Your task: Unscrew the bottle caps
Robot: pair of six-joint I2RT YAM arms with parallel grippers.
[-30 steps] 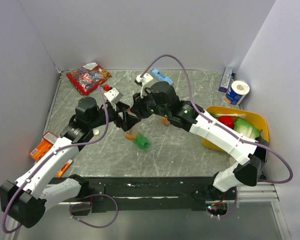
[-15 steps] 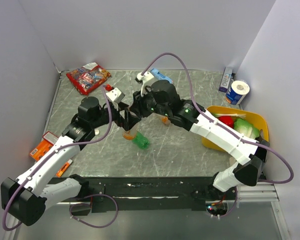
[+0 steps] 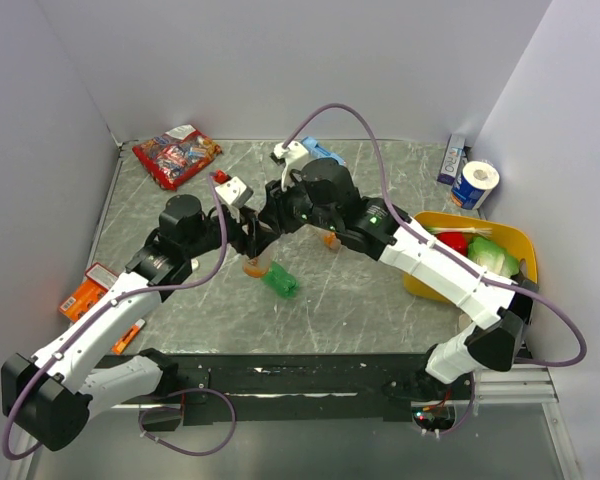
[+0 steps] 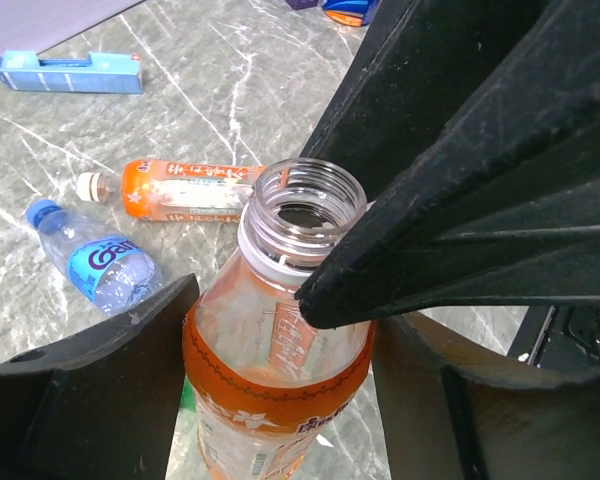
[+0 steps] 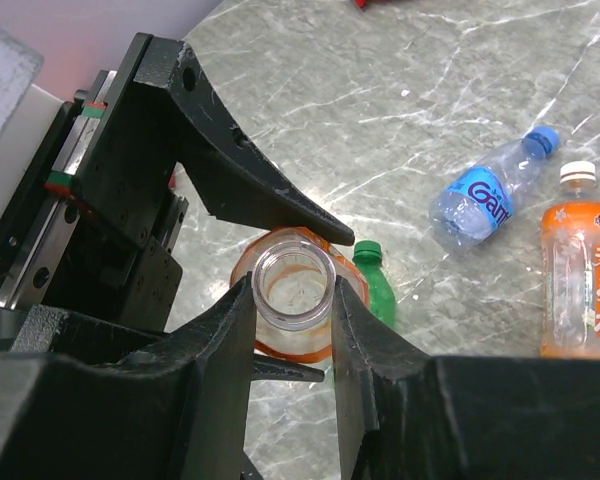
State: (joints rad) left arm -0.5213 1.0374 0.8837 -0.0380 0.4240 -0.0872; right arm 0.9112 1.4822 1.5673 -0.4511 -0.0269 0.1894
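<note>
2 tools (L (image 4: 280, 335), R (image 5: 292, 292)) pinching btl (image 4: 270, 410)

- We see a red snack bag (image 3: 175, 155) at the desk's (image 3: 360, 295) far left.
- A blue box (image 4: 68, 72) lies flat.
- A yellow bin (image 3: 505, 230) at right holds a tomato (image 3: 452, 243) and greens (image 3: 492, 257).
- An orange box (image 3: 85, 291) sits left.

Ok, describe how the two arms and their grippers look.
The left arm and right arm have white link shells, black joints and a purple cable looping alongside each. Green lights dot the right arm's joints. The left gripper and right gripper have black, scuffed, wedge-shaped fingers.
</note>
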